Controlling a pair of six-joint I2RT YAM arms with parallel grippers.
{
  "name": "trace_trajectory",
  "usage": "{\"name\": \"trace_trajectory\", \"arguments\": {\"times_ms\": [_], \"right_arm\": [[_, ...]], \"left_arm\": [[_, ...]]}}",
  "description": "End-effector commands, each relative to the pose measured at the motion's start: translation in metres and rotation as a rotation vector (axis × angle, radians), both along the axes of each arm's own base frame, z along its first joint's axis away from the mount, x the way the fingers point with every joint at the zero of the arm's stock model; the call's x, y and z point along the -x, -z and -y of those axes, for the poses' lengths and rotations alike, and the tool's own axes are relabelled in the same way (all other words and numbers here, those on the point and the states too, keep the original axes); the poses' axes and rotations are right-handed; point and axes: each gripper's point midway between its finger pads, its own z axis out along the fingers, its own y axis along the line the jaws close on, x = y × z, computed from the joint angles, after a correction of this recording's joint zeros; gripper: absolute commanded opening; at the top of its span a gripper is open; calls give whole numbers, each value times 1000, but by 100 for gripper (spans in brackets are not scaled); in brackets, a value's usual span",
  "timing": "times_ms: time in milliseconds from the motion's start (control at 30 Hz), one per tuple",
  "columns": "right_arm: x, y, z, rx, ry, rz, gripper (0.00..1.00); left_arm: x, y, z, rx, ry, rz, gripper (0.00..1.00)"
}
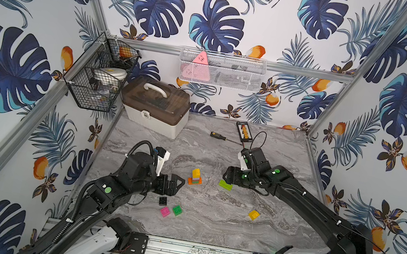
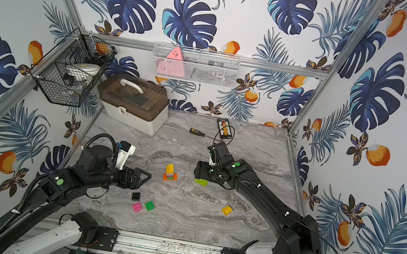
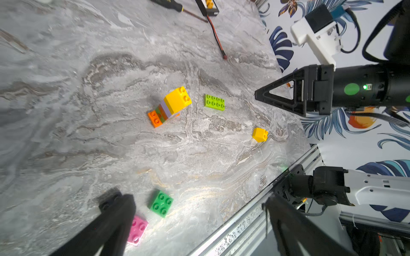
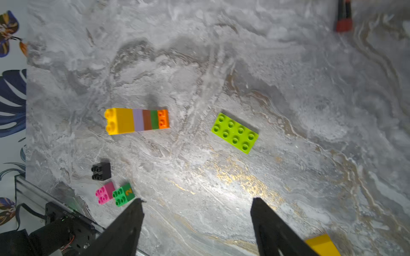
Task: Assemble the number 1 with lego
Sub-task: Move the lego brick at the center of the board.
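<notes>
A lego stack point(image 1: 195, 176) stands mid-table: an orange base, then green, brown and lilac layers, and a yellow brick on top point(image 4: 137, 120). A lime brick point(image 1: 225, 185) lies flat to its right. My right gripper point(image 4: 197, 200) hovers well above it, open, with nothing between the fingers. My left gripper point(image 3: 193, 199) is wide open and empty to the left of the stack. It hangs above the black point(image 1: 163, 201), pink point(image 1: 164, 211) and green point(image 1: 177, 210) square bricks. A loose yellow brick point(image 1: 254, 214) sits at the front right.
A toolbox point(image 1: 155, 108) stands at the back left. A screwdriver point(image 1: 217, 135) and a black-and-orange abacus point(image 1: 244, 131) lie at the back. A black wire basket point(image 1: 98, 79) and a white mesh basket point(image 1: 221, 69) hang on the walls. A metal rail point(image 1: 198, 252) runs along the front edge.
</notes>
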Motion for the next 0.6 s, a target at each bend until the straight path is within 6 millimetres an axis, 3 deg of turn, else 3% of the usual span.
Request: {"name": "trace_trajectory", "arguments": {"times_ms": [0,133,233,367,467,567], "right_arm": [[16,-2,-10,-74,-102,-28,78],[28,-11,-14,-145,-185,45,79],[33,-11,-11,-192,-155,76,78],[38,13,3,-103,-55,-50,76],[36,39,20,20,49,-146,76],[23,55,40,172,170,-182,83]], "left_arm": [[-3,4,16,29,14,11,99],[6,37,25,-54,31,-30,99],[10,65,11,-132,-56,-107,99],[13,92,-12,-172,-207,-191,99],[14,97,-17,-150,-256,-201,99],[16,99,-19,-128,-271,-194,99]]}}
